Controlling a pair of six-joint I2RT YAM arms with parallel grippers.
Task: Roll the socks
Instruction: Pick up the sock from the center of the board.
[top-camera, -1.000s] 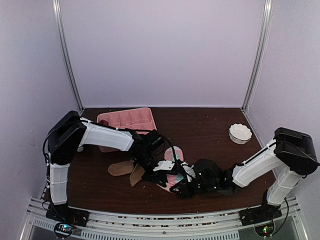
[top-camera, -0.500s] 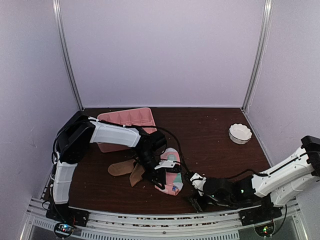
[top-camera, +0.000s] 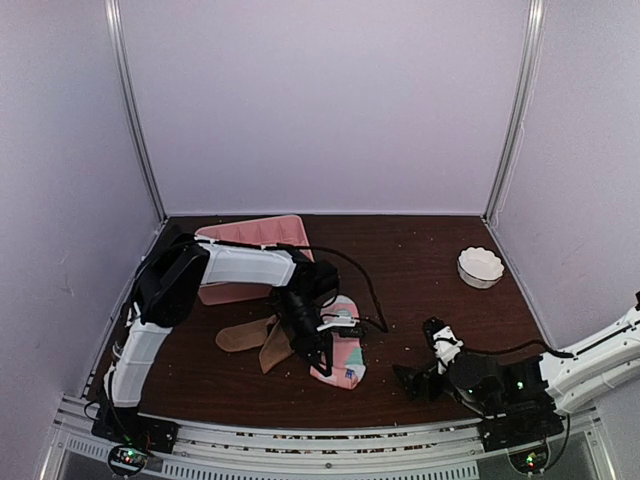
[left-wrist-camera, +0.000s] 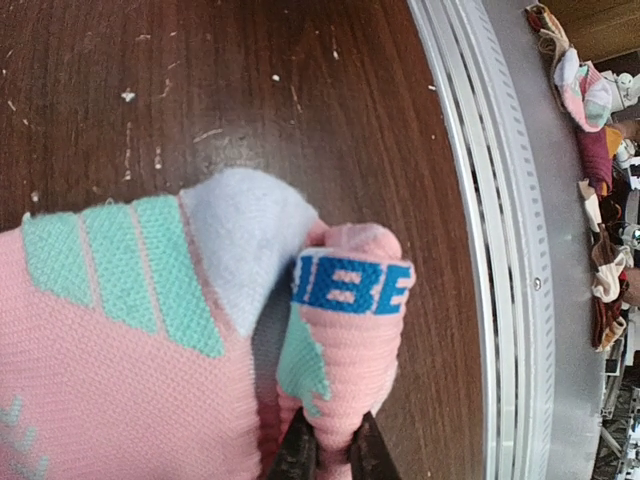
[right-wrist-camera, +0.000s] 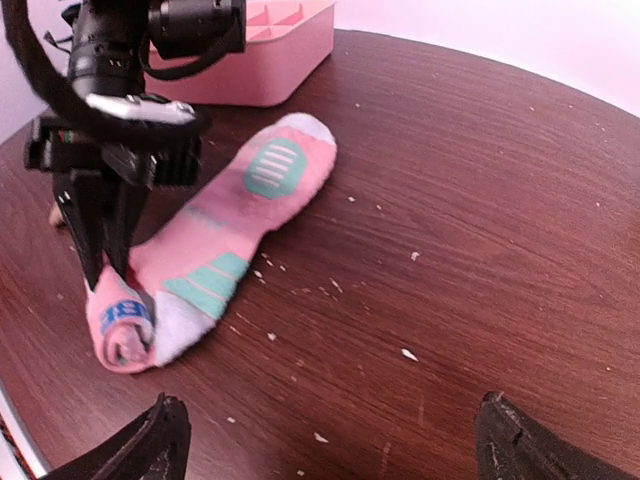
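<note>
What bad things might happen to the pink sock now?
The left gripper pinches only the small folded end of the pink sock, so the fold might slip loose. The right gripper is open and apart from it, so nothing else holds the roll. The fold also sits near the metal edge and might get dragged off.

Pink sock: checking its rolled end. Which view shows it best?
Right wrist: the whole sock shows, its end folded in the left gripper. Left wrist shows that fold and only part of the rest; top view, small and partly hidden.
</note>
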